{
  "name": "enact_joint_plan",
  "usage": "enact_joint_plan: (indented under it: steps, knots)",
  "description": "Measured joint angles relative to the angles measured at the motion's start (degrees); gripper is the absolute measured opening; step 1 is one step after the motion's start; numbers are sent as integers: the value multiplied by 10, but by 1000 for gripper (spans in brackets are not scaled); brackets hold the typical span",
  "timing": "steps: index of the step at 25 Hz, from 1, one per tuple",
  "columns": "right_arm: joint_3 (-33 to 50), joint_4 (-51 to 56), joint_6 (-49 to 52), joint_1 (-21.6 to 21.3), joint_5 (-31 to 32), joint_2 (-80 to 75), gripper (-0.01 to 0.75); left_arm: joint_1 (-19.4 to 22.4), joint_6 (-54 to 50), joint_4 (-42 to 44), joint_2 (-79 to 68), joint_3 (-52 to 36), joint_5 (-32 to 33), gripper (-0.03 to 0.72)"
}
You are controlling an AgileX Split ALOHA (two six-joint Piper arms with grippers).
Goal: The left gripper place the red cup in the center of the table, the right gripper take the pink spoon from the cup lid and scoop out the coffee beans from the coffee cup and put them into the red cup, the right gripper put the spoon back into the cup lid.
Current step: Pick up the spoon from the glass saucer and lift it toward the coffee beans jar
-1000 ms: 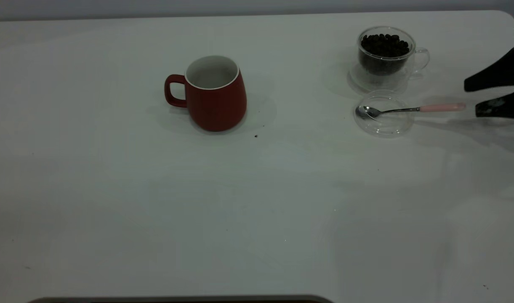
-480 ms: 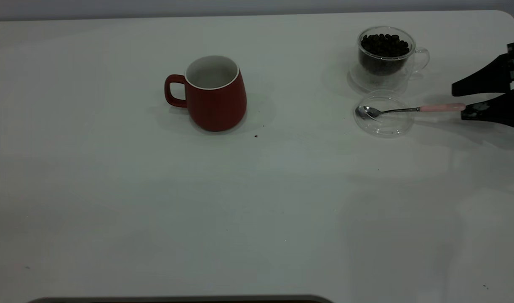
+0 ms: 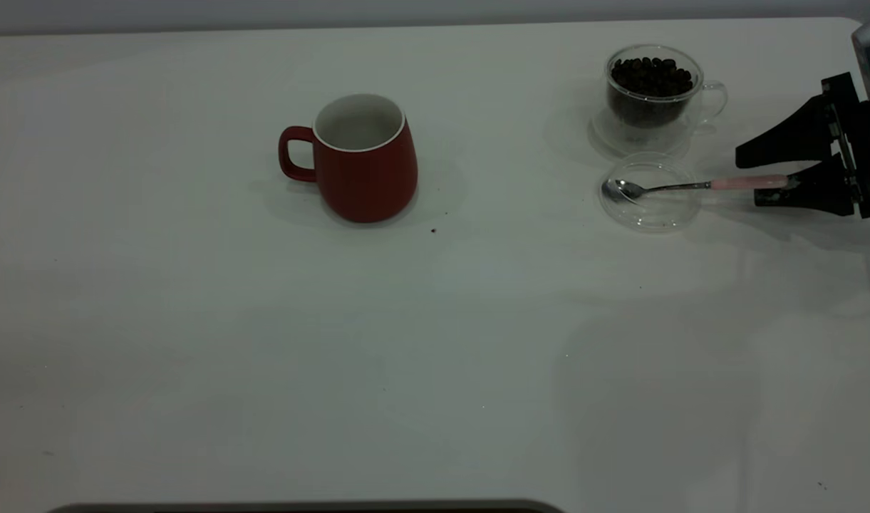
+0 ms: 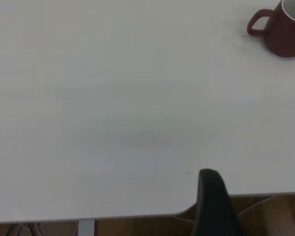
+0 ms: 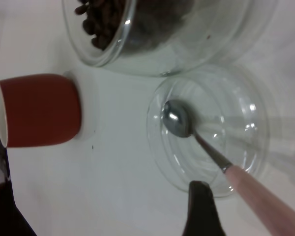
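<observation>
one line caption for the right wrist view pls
Pink spoon resting in the cup lid, right gripper open at its handle.

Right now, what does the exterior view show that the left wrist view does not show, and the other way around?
Only the exterior view shows the coffee cup heaped with coffee beans, the cup lid with the pink spoon lying across it, and the right gripper, open around the end of the spoon's pink handle. Only the left wrist view shows one dark finger of the left gripper at the table's near edge, and the floor beyond it. Both show the white table and the red cup, upright, with its handle visible.
</observation>
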State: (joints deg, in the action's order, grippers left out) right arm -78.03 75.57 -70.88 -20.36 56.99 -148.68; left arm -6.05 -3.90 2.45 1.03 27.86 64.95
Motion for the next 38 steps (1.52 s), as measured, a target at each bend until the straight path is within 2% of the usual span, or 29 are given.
enact_joint_plan:
  steps: [13, 20, 25, 28, 30, 32, 38]
  knots:
    - [-1, 61, -13, 0, 14, -24, 554, 0, 0, 0, 0, 0, 0, 495]
    - [-1, 45, -13, 0, 18, -24, 506, 0, 0, 0, 0, 0, 0, 495]
    - [-2, 43, -12, 0, 18, -24, 405, 0, 1, 0, 0, 0, 0, 495]
    - [-2, 40, -12, 0, 18, -24, 281, 0, 1, 0, 0, 0, 0, 495]
    - [-2, 36, -12, 0, 20, -24, 160, 0, 2, 0, 0, 0, 0, 495]
    - [-2, 36, -11, 0, 40, -24, 93, 0, 2, 0, 0, 0, 0, 495]
    - [-4, 0, -11, -1, 37, -6, 99, 0, 2, 0, 0, 0, 0, 495]
